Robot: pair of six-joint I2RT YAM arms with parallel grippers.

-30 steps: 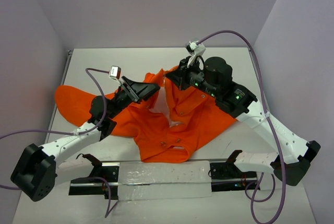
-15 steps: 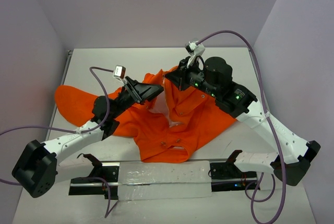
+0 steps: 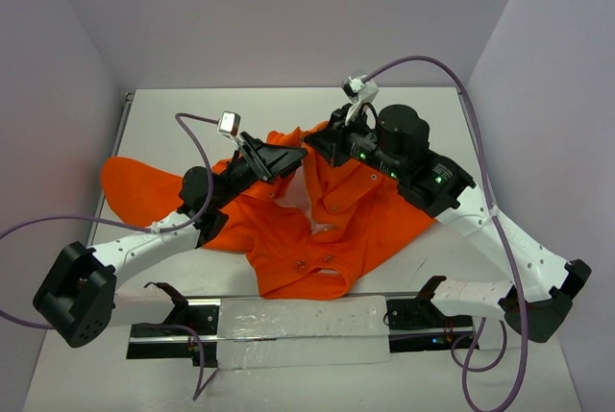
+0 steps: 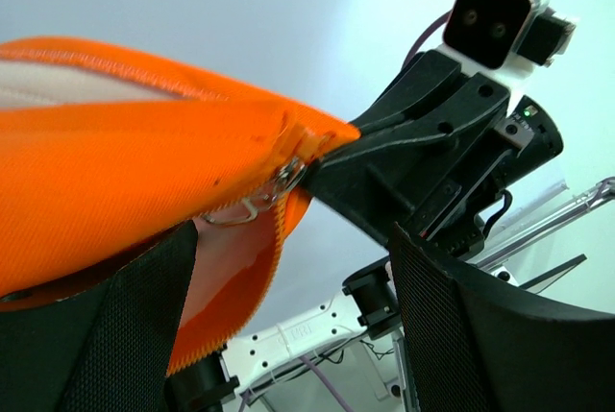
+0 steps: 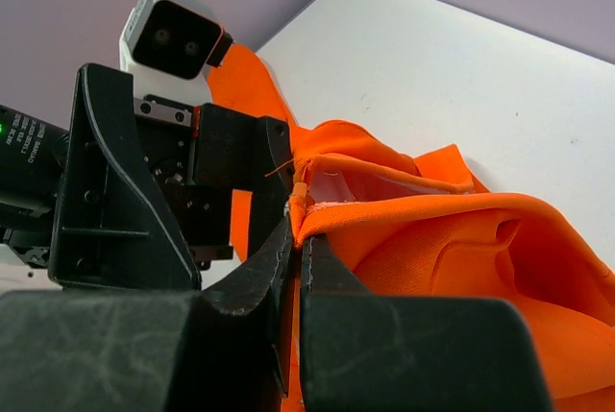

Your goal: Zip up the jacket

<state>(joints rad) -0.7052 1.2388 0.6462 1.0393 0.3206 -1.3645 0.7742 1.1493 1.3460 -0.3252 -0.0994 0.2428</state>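
**A:** Jacket (image 3: pixel 288 239), state?
**B:** Bright orange, lying rumpled mid-table (image 3: pixel 432 114). The front is gaping open and pale lining (image 3: pixel 306 203) is showing.
**A:** Sleeves?
**B:** One sleeve (image 3: pixel 135 191) is spreading toward the table's left edge. The collar (image 3: pixel 307 285) is lying toward its near edge.
**A:** Zipper?
**B:** Joined only at the bottom end. That end is hanging raised off the table, the metal zipper slider (image 4: pixel 285 178) is sitting at that corner, and the orange teeth (image 4: pixel 261 287) are trailing loose below it.

The jacket (image 3: pixel 288 239) is bright orange, its lining (image 4: pixel 58 85) a pale pinkish-white; the zipper pull (image 4: pixel 252 206) is silvery; the left arm's fingers (image 4: pixel 125 335) are black with a fine woven grain; the desk (image 3: pixel 192 114) is white; the cables (image 3: pixel 432 64) — purple.
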